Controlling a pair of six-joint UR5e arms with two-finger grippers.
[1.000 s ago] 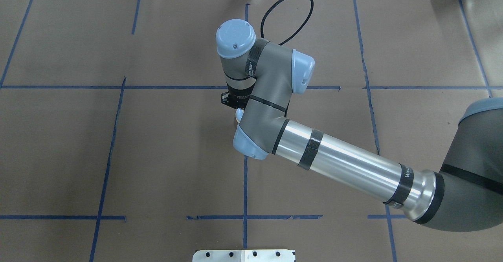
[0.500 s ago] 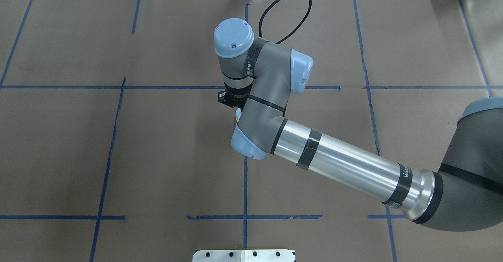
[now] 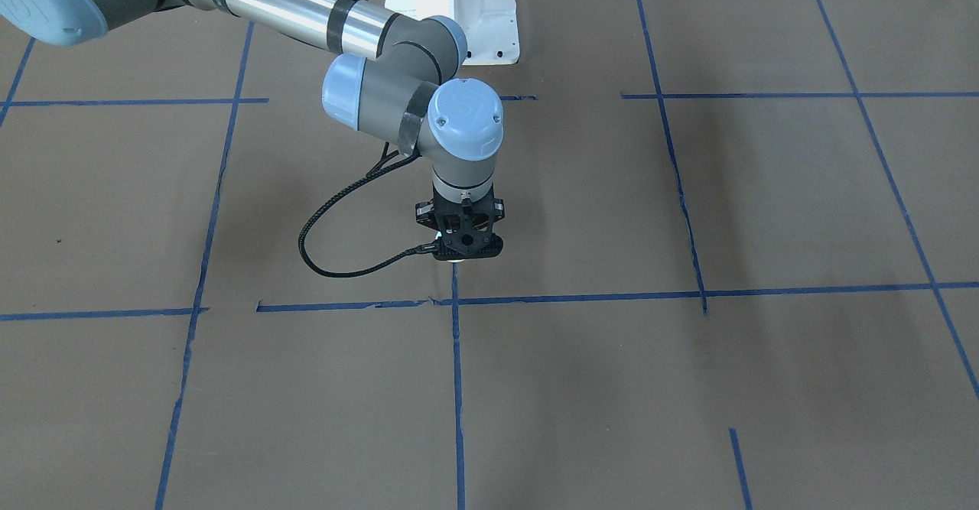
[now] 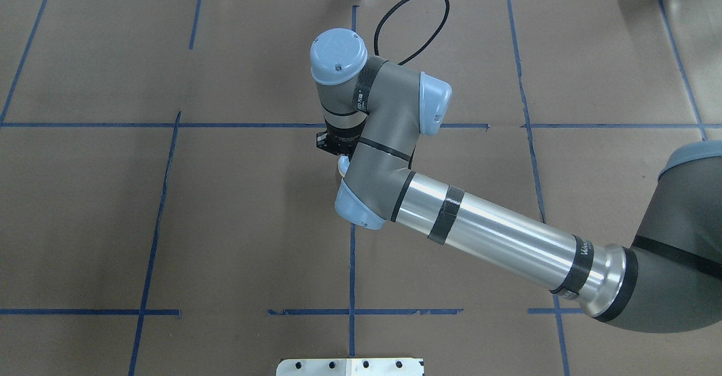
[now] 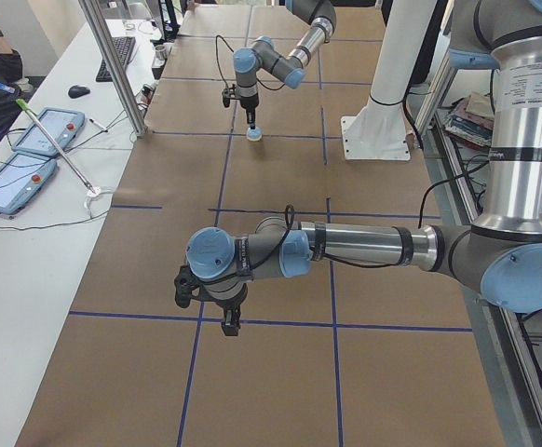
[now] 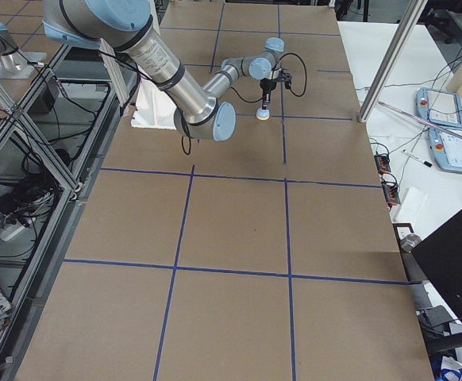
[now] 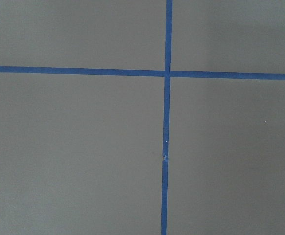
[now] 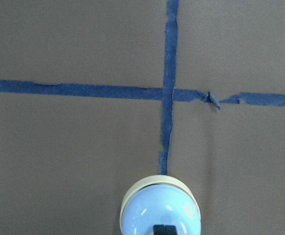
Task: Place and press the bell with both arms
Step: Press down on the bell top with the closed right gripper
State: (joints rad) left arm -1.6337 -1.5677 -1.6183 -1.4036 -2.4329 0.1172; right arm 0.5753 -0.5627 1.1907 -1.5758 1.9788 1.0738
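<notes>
The light-blue bell (image 8: 154, 208) with its cream base stands on the brown table at a blue tape line; it also shows in the overhead view (image 4: 342, 165) and the exterior left view (image 5: 253, 134). My right gripper (image 8: 163, 229) points straight down with its black fingertips together on the top of the bell; the button is hidden under them. My left gripper (image 5: 231, 325) hangs well above the table near a tape crossing, far from the bell. It shows only in that side view, so I cannot tell if it is open or shut.
The table is covered in brown paper with a grid of blue tape (image 4: 352, 263). The white bolted pedestal (image 3: 453, 7) stands at the robot's side. A black cable (image 3: 336, 254) loops from the right wrist. Tablets (image 5: 29, 154) lie on a side desk.
The right wrist shifted slightly to the left and came back to where it was a second ago. The bell has not moved.
</notes>
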